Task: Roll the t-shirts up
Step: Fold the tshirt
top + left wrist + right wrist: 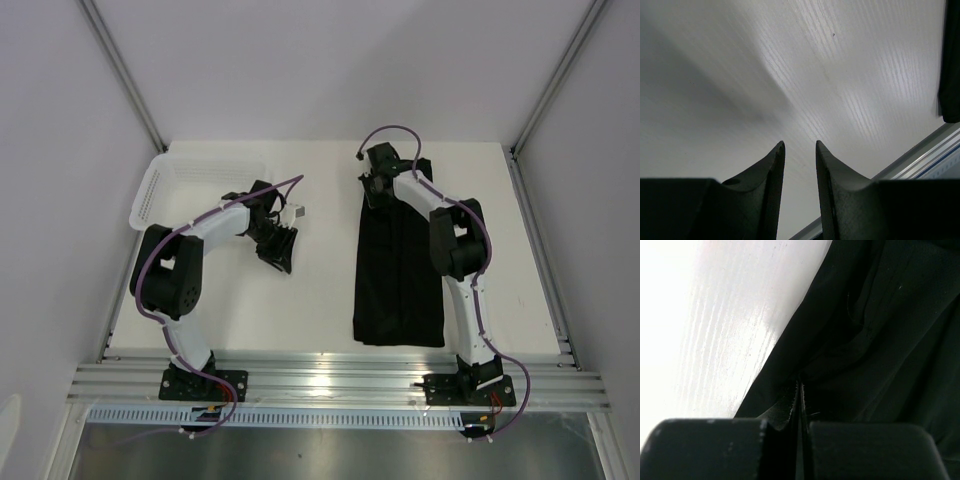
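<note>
The black t-shirt (395,270) lies folded into a long narrow strip on the right half of the white table, running from the far side toward the near edge. My right gripper (378,188) is down at the strip's far end. In the right wrist view the right gripper (800,386) has its jaws pressed together on a crease of the t-shirt (890,315) near its left edge. My left gripper (280,255) hovers over bare table to the left of the shirt. In the left wrist view the left gripper (800,145) stands partly open with nothing between its fingers.
A white mesh basket (165,185) stands at the far left corner, behind the left arm. An aluminium rail (330,380) runs along the near edge. Grey walls with metal posts close in the table on three sides.
</note>
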